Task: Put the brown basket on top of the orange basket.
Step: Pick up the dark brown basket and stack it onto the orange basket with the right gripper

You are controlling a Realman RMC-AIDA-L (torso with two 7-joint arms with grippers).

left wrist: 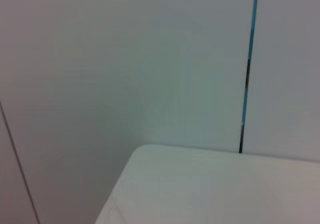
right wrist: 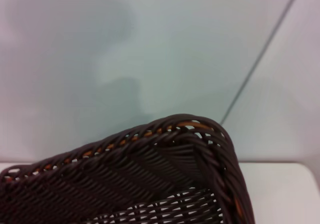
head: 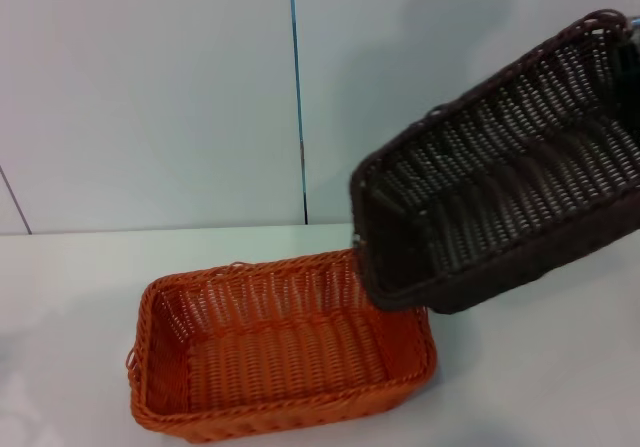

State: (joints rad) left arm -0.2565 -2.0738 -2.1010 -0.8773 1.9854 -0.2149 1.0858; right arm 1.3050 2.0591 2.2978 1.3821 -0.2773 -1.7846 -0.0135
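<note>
Two baskets show: nearest, the orange basket [head: 280,352] sits flat on the white table [head: 70,297]. At its two o'clock the brown basket [head: 505,172] hangs tilted in the air, low corner overlapping the orange rim. Right jaws: holding the brown basket.

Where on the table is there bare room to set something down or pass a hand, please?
Bare white table lies left of the orange basket, and more right of it, under the lifted, tilted brown basket. It is crowded where the brown basket's low corner overlaps the orange rim.
</note>
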